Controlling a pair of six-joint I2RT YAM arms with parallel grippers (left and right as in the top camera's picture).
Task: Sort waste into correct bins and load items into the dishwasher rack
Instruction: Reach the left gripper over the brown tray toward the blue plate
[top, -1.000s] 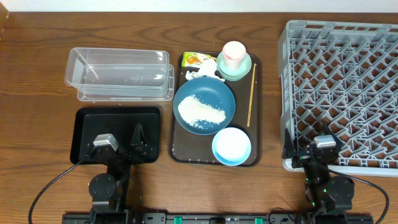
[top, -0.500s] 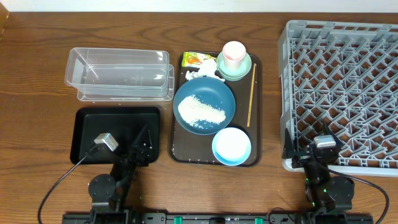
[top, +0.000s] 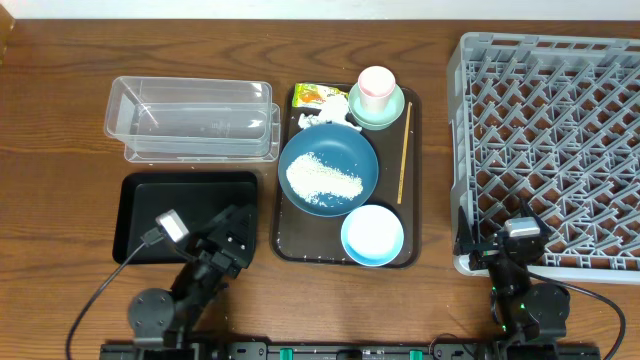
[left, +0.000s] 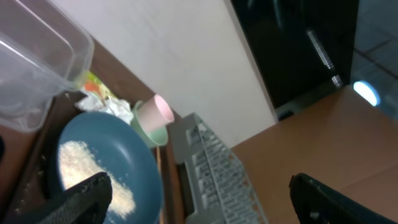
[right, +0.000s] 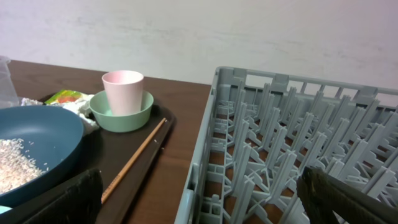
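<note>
Tool fingers on the left arm (top: 232, 222) stand spread wide, tilted over the near right corner of the shallow black rectangular tray (top: 150, 200), which lies at the front left of the brown wooden desk (top: 60, 150). Its wrist view looks past both dark fingertips toward the tray of dishes. The right tool (top: 497, 230) is spread wide as well and sits at the near left corner of the large square grey plastic lattice rack (top: 550, 150), which fills the right side of the desk.

Behind the black tray lies the clear plastic rectangular tub (top: 190, 125). Between the bins and the rack rests the larger dark brown serving tray (top: 290, 230), which carries everything else. At its middle sits the large dark blue bowl (top: 345, 150) with a patch of loose white rice grains (top: 322, 180) inside. Just in front of it stands the small light blue bowl (top: 372, 235). At the far right corner of the tray is the mint green dish (top: 392, 112) with the pink cup (top: 375, 88) upright in it. The green-and-yellow printed wrapper (top: 315, 95) lies at the far left corner, and a crumpled white tissue wad (top: 325, 120) lies between it and the blue bowl's rim. The thin wooden stick (top: 403, 152) lies along the tray's right edge, running from beside the mint dish toward the front.
</note>
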